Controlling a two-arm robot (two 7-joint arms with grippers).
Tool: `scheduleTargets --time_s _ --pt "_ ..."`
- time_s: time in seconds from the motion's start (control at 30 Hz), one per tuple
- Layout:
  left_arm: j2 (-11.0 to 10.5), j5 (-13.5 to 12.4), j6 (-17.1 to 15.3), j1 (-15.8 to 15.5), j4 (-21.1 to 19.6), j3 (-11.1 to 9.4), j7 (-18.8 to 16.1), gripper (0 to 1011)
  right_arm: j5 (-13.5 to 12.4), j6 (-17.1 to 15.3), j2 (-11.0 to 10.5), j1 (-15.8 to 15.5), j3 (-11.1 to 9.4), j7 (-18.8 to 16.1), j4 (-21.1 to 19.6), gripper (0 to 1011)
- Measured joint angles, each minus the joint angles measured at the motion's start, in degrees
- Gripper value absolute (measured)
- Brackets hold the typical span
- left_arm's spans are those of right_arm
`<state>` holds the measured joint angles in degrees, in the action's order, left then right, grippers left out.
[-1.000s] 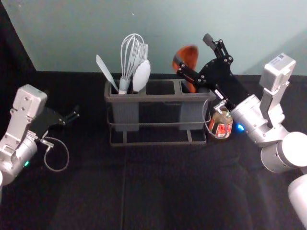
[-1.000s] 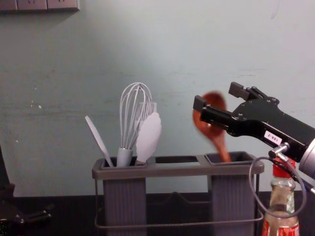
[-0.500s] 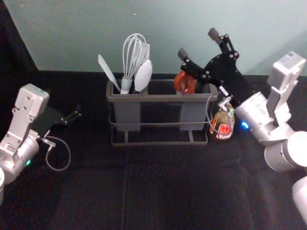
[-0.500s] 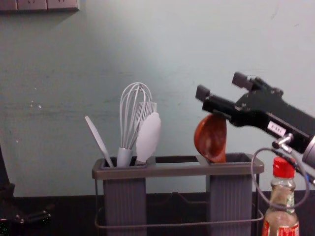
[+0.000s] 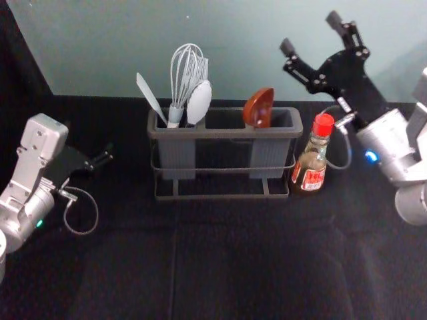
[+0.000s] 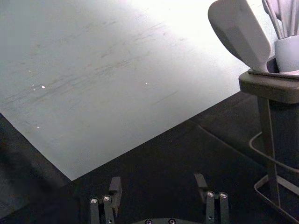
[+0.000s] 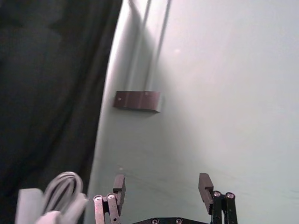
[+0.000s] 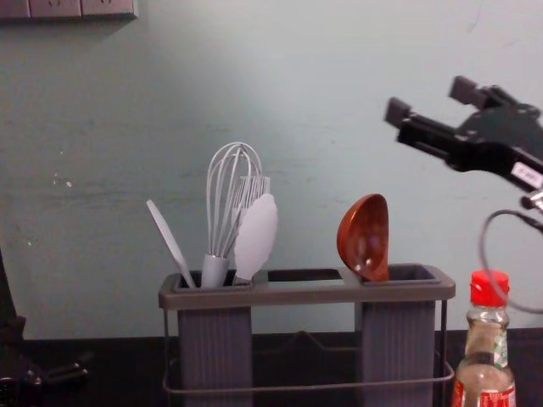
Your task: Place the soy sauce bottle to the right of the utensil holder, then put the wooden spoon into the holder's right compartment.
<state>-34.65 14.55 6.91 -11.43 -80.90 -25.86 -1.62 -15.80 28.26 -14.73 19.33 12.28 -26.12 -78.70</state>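
My right gripper (image 5: 309, 29) is open in the air, up and to the right of the utensil holder (image 5: 227, 135); its two fingers stand apart in the right wrist view, the gripper (image 7: 161, 193) holding nothing. The wooden spoon (image 5: 259, 108) rests in the holder's right compartment, bowl up, leaning left in the chest view, where the spoon (image 8: 365, 237) has its handle hidden. The soy sauce bottle (image 5: 311, 157), red-capped, stands upright just right of the holder. At the left, my left gripper (image 5: 107, 157) is parked; the left wrist view shows that gripper (image 6: 158, 193) open.
A whisk (image 5: 189, 73), a white spatula (image 5: 199, 104) and another white utensil (image 5: 150, 97) fill the holder's left compartment. Behind the holder rises a pale wall (image 5: 240, 40). Dark cloth (image 5: 233, 260) covers the table in front.
My right gripper has moved up and right, away from the spoon, which dropped lower into the right compartment and came to rest. The bottle's red cap is uncovered in the head view. The left arm stayed still.
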Motion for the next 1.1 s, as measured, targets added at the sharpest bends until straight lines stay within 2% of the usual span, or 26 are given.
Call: scheduleTargets --time_s 0.23,0.33,0.43,0.47,0.57,0.6,0.63,0.77,0.9,1.1 --pt "0.0 0.0 0.0 0.0 0.0 0.0 0.0 1011 0.0 -0.4 -1.4 -1.3 -3.4 1.9 -0.6 1002" --pt "0.0 0.0 0.0 0.0 0.0 0.0 0.0 1011 0.9 -1.0 -1.9 -2.2 -5.0 3.3 -0.9 1003" --pt "0.0 0.0 0.0 0.0 0.0 0.0 0.0 1011 3.9 -4.9 -2.6 -3.7 -6.4 6.6 -2.1 1003" --pt "0.0 0.0 0.0 0.0 0.0 0.0 0.0 1011 3.9 -4.9 -2.6 -3.7 -6.4 6.6 -2.1 1003" --pt "0.0 0.0 0.0 0.0 0.0 0.0 0.0 1011 6.9 -10.1 -3.1 -5.5 -7.5 9.9 -3.4 1003" --pt "0.0 0.0 0.0 0.0 0.0 0.0 0.0 1011 6.9 -10.1 -3.1 -5.5 -7.5 9.9 -3.4 1003" --pt "0.0 0.0 0.0 0.0 0.0 0.0 0.0 1011 7.9 -12.1 -3.2 -6.1 -8.0 11.0 -3.7 1003" --pt "0.0 0.0 0.0 0.0 0.0 0.0 0.0 1011 9.6 -15.8 -3.4 -7.5 -8.8 12.5 -3.8 1003" --pt "0.0 0.0 0.0 0.0 0.0 0.0 0.0 1011 10.6 -17.5 -3.7 -8.4 -9.0 12.5 -3.3 1002" --pt "0.0 0.0 0.0 0.0 0.0 0.0 0.0 1011 11.6 -18.2 -3.8 -9.6 -9.1 12.6 -1.9 1003"
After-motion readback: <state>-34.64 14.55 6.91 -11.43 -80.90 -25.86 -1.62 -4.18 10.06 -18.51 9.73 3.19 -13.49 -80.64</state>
